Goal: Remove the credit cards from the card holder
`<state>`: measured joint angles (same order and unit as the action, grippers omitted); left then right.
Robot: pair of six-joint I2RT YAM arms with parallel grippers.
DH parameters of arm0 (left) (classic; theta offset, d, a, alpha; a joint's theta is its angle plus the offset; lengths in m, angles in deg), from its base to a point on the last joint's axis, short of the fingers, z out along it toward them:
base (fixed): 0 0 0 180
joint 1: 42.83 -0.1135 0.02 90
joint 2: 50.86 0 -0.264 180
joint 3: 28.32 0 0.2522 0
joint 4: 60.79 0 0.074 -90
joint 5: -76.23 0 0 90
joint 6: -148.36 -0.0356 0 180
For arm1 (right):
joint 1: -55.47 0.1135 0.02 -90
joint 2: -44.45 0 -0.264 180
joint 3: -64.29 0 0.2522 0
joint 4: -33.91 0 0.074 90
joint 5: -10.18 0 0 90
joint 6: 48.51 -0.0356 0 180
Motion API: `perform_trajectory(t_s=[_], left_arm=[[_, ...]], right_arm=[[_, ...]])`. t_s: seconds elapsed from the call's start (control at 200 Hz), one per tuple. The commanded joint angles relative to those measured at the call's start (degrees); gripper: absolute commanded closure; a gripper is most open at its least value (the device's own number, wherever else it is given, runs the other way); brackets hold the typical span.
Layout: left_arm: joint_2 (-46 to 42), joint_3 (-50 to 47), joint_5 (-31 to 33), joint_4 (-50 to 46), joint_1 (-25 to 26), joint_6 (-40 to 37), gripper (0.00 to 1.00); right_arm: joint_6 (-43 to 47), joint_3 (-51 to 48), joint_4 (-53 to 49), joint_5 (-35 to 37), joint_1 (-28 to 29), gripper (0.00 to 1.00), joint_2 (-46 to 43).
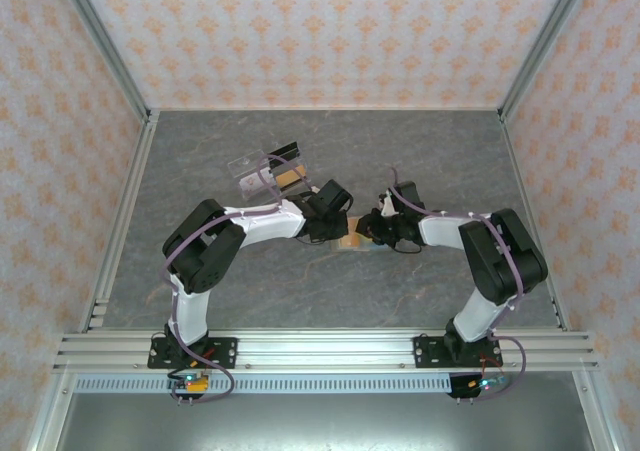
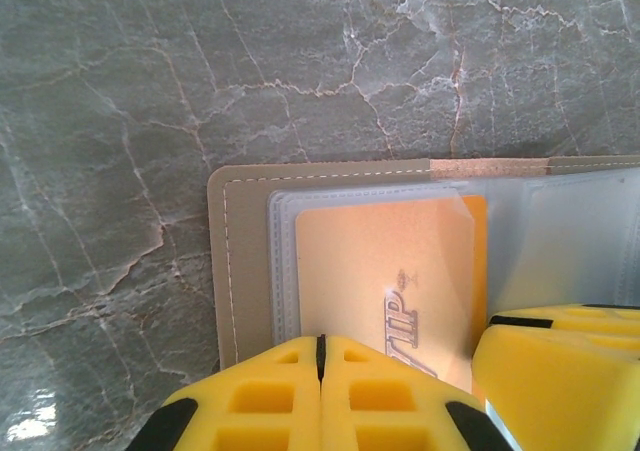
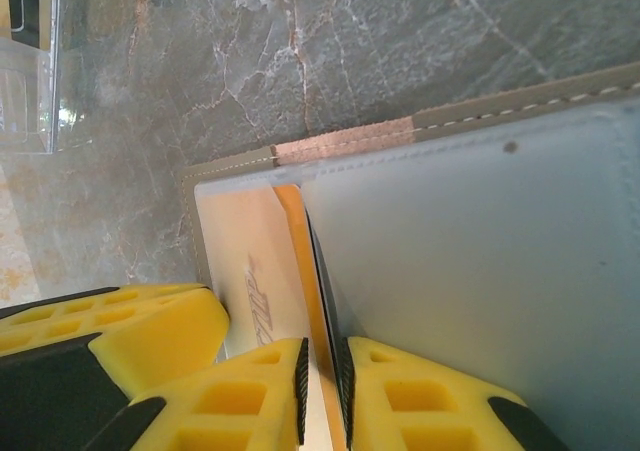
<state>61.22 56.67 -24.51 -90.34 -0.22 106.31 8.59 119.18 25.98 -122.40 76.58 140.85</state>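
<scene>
While card holder lies open, left claw atop, right claw pinching card

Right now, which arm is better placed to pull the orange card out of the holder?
Right. The right gripper appears to have the card edge between its fingers; the left gripper is shut on nothing, over the holder.

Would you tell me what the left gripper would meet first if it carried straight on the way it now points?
Probably the clear sleeve of the open card holder, with the orange card under it; the shut left gripper points straight at it. Whether it already touches, I cannot tell.
</scene>
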Motion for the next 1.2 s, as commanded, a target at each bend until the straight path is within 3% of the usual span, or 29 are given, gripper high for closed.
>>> perform_trajectory(t_s=[0.0, 0.566, 0.791, 1.016, 1.196], left_arm=[[4.33, -0.71, -2.05, -2.28, -0.09, -0.66, 0.95], [6.07, -0.21, -6.68, -0.37, -0.16, -0.92, 0.98], [3.31, 0.48, -6.14, -0.98, -0.42, -1.91, 0.95], [0.52, 3.02, -5.19, -4.81, -1.02, -4.76, 0.88], [-0.89, 2.88, -4.59, -4.91, -1.56, -5.49, 0.88]], right_arm=[[1.09, 1.33, 2.03, -2.47, 0.03, 0.81, 1.88], [1.16, 1.06, 5.06, -5.77, 0.08, 0.86, 2.49], [2.13, 0.89, 2.88, -2.47, 0.03, 1.00, 0.36], [3.86, -0.03, -1.84, 4.16, 0.05, 1.00, -4.00], [4.95, -0.03, -5.24, 8.26, 0.00, 1.00, -6.33]])
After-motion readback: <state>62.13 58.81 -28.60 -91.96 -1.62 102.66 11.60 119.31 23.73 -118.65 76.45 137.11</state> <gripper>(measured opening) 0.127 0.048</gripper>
